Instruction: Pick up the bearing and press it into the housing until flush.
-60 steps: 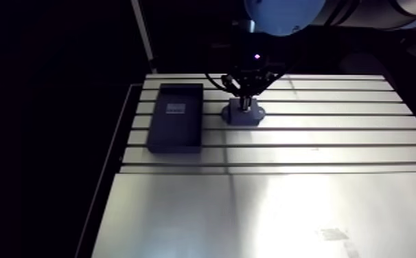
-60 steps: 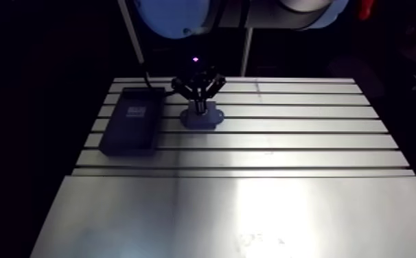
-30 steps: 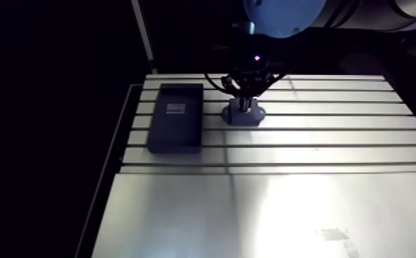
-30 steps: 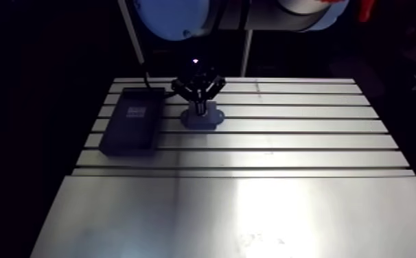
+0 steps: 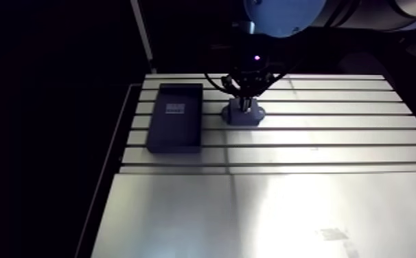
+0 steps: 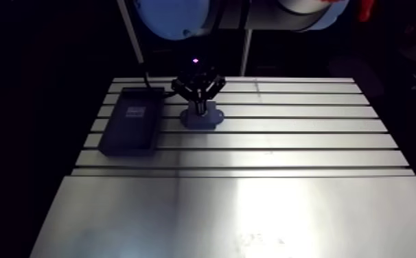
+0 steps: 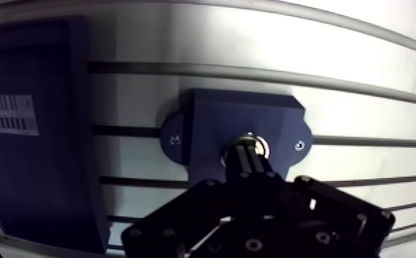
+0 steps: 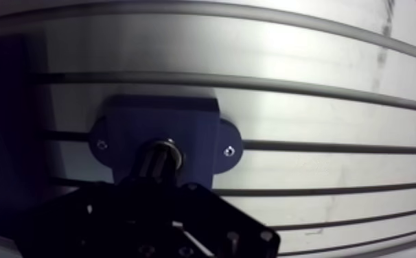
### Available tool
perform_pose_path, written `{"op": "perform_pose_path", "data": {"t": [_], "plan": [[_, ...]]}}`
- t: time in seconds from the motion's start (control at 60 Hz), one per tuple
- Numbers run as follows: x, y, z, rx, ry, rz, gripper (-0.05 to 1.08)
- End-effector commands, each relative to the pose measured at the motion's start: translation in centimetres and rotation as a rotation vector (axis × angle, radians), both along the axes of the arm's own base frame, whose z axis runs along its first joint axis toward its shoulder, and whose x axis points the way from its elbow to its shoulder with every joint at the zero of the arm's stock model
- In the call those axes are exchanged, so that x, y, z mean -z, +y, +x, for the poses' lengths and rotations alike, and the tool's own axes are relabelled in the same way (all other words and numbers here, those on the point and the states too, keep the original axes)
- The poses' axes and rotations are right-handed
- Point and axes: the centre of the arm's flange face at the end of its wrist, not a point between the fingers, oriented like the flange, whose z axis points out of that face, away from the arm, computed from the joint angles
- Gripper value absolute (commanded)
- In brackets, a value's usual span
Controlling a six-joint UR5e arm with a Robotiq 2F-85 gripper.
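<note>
In the arm view, the gripper (image 5: 246,103) stands straight down on the dark housing (image 5: 244,116). The housing sits on the slotted table (image 5: 320,137) close to its far edge. A dark tray (image 5: 175,127) lies just beside the housing, nearer one side edge of the table, and we see nothing in it but a pale label. We find no loose bearing anywhere on the table, so we judge the pick-up done.

In the wrist view, the fingers (image 7: 248,171) look pressed together into one narrow bar, with their tips resting on a bright metal ring. That ring is the bearing (image 7: 260,143), and it lies in the bore at the middle of the housing, between its two screw ears. The fingers seem to bear down on the ring, not pinch round it. We read this as the pressing step, late in the task. The tips hide part of the ring, so we cannot tell whether it is flush with the housing face. What remains is to seat it fully, if it is not yet seated, and to lift clear.
</note>
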Motion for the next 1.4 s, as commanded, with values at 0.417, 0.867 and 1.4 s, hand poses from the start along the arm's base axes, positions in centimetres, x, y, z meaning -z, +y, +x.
{"op": "perform_pose_path", "data": {"t": [0.417, 0.867, 1.4], "plan": [[-5.3, -0.8, 0.4, -0.013, 0.014, 0.004, 0.01], [-10.8, -0.7, 1.0, 0.003, -0.001, 0.006, 0.01], [-18.4, -1.0, 3.0, 0.001, -0.036, 0.002, 0.01]]}}
